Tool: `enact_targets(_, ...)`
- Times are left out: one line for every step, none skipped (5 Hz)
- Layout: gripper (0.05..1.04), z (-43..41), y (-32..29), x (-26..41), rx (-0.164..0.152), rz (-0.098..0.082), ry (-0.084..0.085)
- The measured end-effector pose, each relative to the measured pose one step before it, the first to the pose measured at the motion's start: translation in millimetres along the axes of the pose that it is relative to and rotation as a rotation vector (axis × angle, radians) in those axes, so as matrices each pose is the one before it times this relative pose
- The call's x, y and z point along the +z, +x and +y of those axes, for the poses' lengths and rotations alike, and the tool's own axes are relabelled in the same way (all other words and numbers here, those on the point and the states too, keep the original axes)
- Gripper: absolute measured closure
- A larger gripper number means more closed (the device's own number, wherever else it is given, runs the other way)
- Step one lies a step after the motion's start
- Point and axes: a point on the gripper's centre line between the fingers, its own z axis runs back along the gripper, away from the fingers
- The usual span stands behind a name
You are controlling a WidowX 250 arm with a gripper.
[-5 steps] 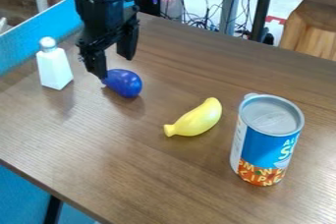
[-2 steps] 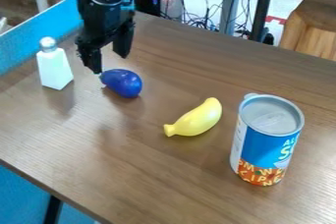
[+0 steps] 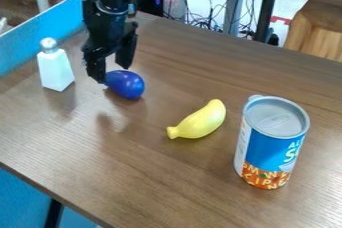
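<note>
Camera view: the gripper [image 3: 111,74] has lowered beside the blue eggplant [image 3: 127,85].

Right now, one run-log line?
gripper by blue toy, jaws open, contact unclear | white bottle upright | yellow banana lying | can upright

blue toy eggplant [image 3: 125,85] | glossy | lying sideways | on brown table [image 3: 140,172]
</note>
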Motion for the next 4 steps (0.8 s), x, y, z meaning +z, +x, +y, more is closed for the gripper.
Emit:
enact_targets(0.083, -1.88, -8.22, -5.49, 0.0324, 0.0514, 0.0260)
enact_targets(0.083, -1.07, -7.07, -4.58, 0.0215, 0.0247, 0.0346)
enact_targets(0.121, -0.73, -15.58, -12.93, -0.0261, 0.0070, 0.0442)
enact_targets(0.233, -0.01, -0.74, -2.02, -0.0273, -0.0031, 0.0061)
